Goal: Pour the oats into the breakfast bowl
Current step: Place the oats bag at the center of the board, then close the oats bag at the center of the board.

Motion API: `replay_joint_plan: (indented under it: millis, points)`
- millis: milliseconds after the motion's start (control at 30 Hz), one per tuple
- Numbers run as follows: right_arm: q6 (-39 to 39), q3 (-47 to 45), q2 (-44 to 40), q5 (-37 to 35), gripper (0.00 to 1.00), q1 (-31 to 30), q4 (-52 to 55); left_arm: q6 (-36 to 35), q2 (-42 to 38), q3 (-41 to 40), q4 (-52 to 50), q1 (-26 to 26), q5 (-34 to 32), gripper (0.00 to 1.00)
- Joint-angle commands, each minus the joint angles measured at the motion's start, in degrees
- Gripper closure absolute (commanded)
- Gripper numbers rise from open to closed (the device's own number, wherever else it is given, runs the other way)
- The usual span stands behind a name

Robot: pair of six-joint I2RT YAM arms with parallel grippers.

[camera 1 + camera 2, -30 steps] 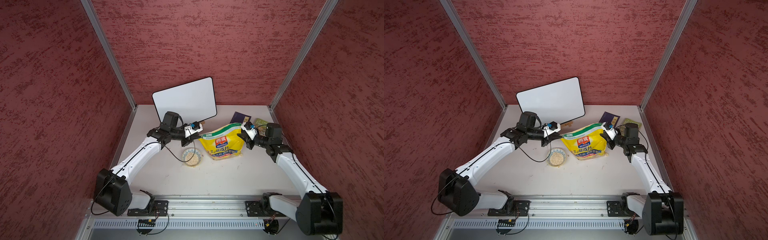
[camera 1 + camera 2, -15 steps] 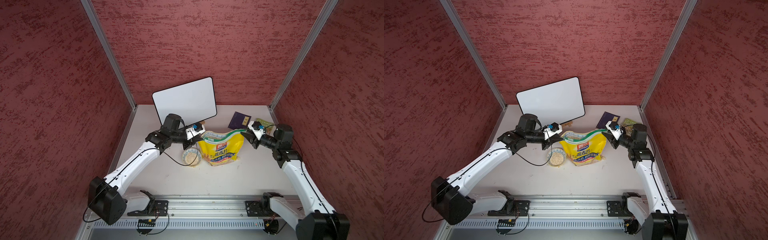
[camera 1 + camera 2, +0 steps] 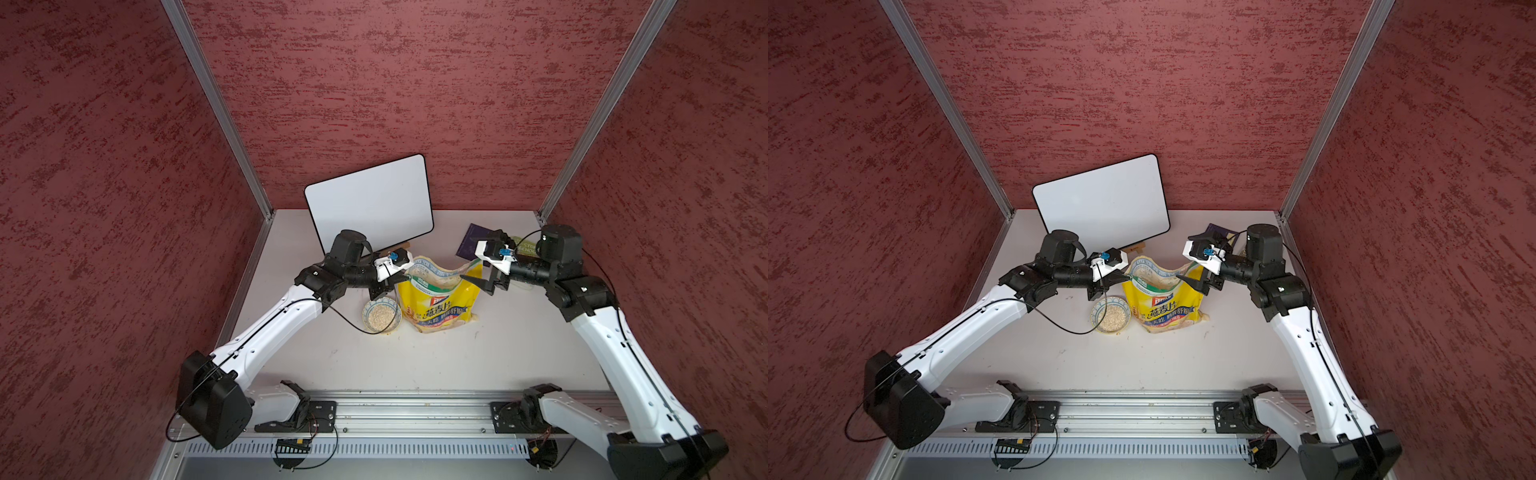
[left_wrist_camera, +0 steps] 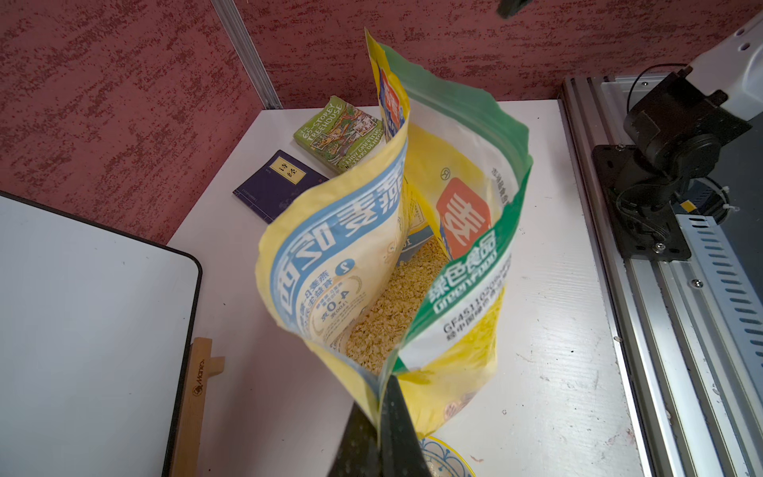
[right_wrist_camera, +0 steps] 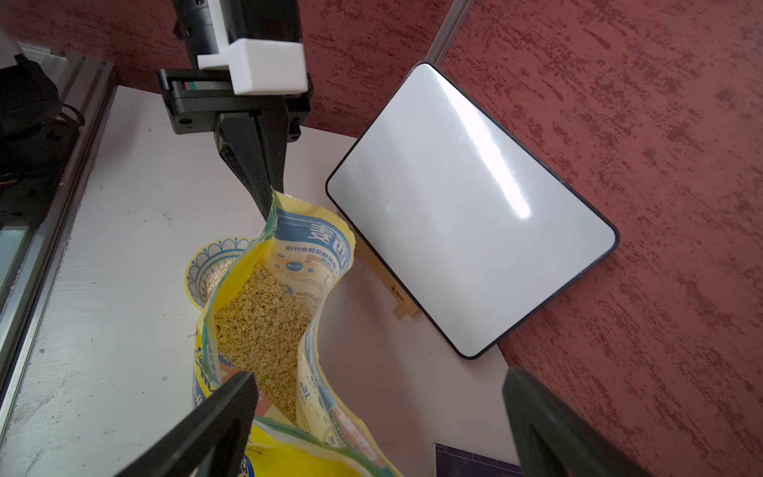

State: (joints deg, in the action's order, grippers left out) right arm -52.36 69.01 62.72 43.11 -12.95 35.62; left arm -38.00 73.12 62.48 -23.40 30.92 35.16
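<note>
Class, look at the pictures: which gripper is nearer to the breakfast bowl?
Left. The left gripper pinches the rim of the oat bag just behind the breakfast bowl; the right gripper stands open at the bag's far side, the bag between it and the bowl.

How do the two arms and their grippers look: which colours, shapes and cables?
The left arm and the right arm have white links, black joints and black bases. Each wrist carries a white mount with a small blue part. The left gripper and the right gripper have black, tapering fingers. A thin black cable hangs loosely along each arm.
</note>
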Motion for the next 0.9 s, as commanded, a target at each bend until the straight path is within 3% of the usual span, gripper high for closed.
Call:
replay_joint_plan:
  millis: [0,367,567,700,867]
  points:
    - [-8.9,3.1,3.0,-6.3,0.04,-1.4,14.3,-0.4,-2.7,-1.1,4.9,-0.1,0.3,1.00]
    - [-16.7,11.3,6.9,-7.3,0.05,-2.6,25.6,-0.7,-3.8,-2.7,5.6,-0.2,-1.1,1.00]
    - [-20.5,15.3,14.4,-12.0,0.17,-4.6,27.0,-1.3,-5.0,-3.7,6.5,-0.5,-0.7,1.00]
    - [-22.4,17.5,16.9,-13.6,0.35,-5.5,26.2,-1.3,-5.3,-3.8,6.6,-0.6,-0.6,1.00]
    - [-22.4,17.3,16.7,-18.4,0.69,-5.5,26.8,-1.2,-6.4,-4.5,6.0,-0.9,-1.6,1.00]
